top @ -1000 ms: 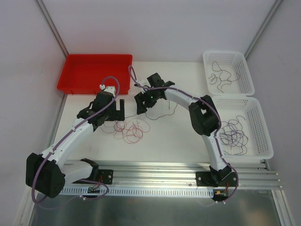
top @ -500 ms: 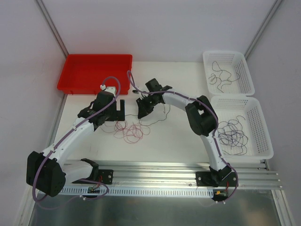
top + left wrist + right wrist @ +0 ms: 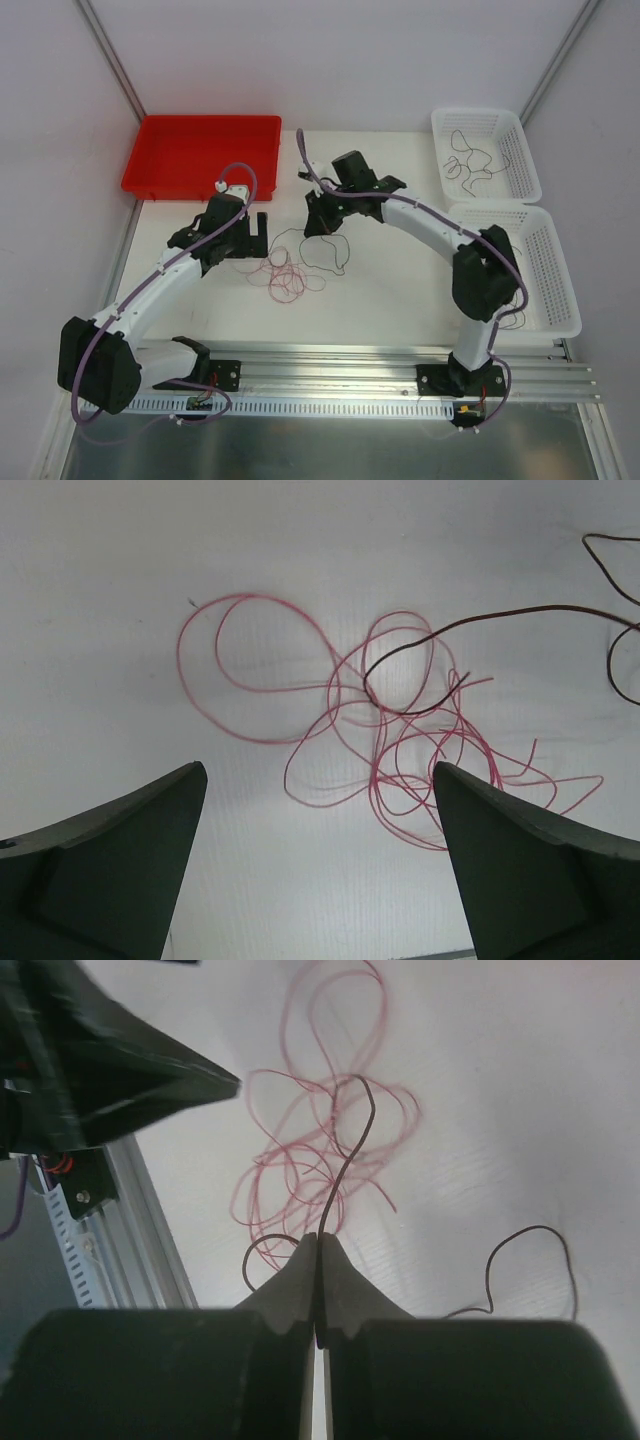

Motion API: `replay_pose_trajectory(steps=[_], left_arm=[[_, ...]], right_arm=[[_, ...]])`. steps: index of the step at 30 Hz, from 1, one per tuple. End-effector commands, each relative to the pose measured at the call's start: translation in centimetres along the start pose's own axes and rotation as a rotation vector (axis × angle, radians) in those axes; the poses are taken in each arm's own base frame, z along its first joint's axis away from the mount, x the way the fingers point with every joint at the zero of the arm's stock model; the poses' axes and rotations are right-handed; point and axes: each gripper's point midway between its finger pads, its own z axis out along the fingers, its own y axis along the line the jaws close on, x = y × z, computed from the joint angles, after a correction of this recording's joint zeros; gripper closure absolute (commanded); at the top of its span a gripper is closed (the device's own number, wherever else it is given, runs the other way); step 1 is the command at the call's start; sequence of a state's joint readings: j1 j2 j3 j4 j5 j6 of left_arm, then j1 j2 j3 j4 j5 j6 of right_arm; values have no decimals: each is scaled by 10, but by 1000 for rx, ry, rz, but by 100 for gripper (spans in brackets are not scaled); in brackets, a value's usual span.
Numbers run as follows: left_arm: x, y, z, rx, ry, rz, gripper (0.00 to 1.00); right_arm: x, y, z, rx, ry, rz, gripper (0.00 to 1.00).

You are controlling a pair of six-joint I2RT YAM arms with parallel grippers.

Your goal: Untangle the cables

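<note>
1. Right pincer (image 3: 318, 1242): fingertips pressed flat together, no gap showing, nipped on one thin black cable (image 3: 370, 1115).
2. From those closed tips, black cable running straight ahead and curling into a hook over the bunch of red cables (image 3: 320, 1155); another loop of it lying off to the pincer's right side on the white table (image 3: 480, 1080).
3. Red cables just ahead of the right pincer's tips, in loose overlapping loops, flat on the table.
4. Left pincer (image 3: 318, 772): spread wide, nothing between the fingers (image 3: 110, 860), nothing touched.
5. Red cables directly in front of the left pincer, partly in the space between its two fingers, most loops toward its right finger; one larger loop toward its left finger.
6. Across that red bunch, the end of the black cable, crossing several red strands beyond the left pincer's tips.
7. In the overhead view, both pincers close together, left one just beside the red bunch, right one just beyond it.
8. Well off to the right pincer's far right, a white basket (image 3: 530, 170) with more thin dark cables inside.
9. Beyond the left pincer, a red tray (image 3: 200, 155).
</note>
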State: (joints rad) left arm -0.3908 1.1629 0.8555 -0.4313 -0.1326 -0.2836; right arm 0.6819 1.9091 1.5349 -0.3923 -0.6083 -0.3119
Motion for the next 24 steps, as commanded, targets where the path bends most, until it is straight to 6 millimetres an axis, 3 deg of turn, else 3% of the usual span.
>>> replay_pose_trajectory(steps=[1, 6, 8, 9, 11, 12, 13, 17, 24], left_arm=[[-14, -11, -6, 50, -26, -72, 2], [-14, -42, -13, 191, -34, -231, 2], [-23, -57, -16, 255, -106, -245, 3], [-15, -59, -11, 265, -106, -245, 3], [-27, -77, -17, 341, -191, -248, 4], [-19, -80, -13, 354, -195, -245, 4], [-32, -88, -16, 391, -259, -253, 5], [-31, -121, -20, 507, -321, -239, 9], [-45, -139, -9, 508, -409, -280, 22]], right_arm=[[-32, 35, -39, 25, -117, -63, 99], [-40, 70, -70, 32, -167, -102, 99], [-45, 79, -83, 41, -192, -112, 99], [-43, 84, -86, 41, -191, -113, 99], [-46, 93, -96, 45, -213, -126, 99], [-46, 96, -98, 40, -217, -127, 99], [-46, 98, -99, 39, -220, -127, 99], [-45, 109, -105, 31, -234, -133, 99], [-41, 125, -109, 17, -254, -145, 99]])
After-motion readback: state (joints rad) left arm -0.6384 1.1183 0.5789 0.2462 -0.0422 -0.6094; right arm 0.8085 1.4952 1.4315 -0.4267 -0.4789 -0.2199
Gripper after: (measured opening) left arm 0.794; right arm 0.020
